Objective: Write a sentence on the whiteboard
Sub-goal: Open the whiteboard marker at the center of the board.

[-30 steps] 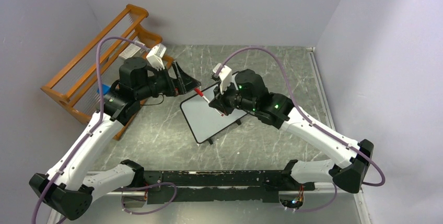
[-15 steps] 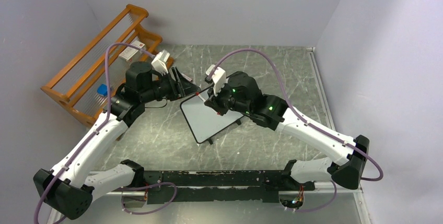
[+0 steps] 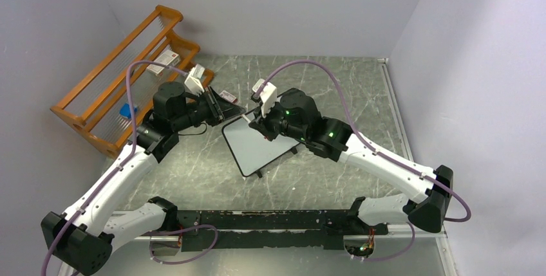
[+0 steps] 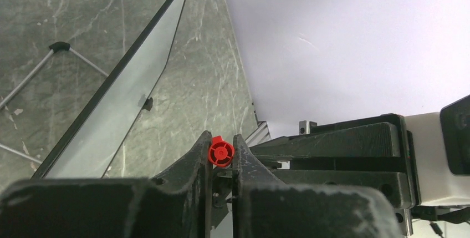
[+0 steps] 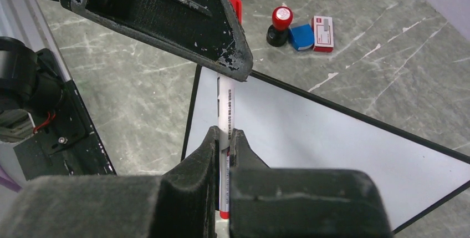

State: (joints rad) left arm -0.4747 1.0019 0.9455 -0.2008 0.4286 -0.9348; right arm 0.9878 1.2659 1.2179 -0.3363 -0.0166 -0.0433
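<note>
Right tool [image 5: 224, 138] clamped on white marker [image 5: 229, 107], whiteboard [image 5: 343, 155] beneath, red stamp [image 5: 279, 24] beyond

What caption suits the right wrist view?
Right claw grips the marker over the blank whiteboard; left claw pinches its red cap.

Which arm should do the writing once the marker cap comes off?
Right. The right gripper is shut on the marker, directly over the whiteboard. The left gripper pinches only the red cap, so it is probably best used to pull that away.
</note>
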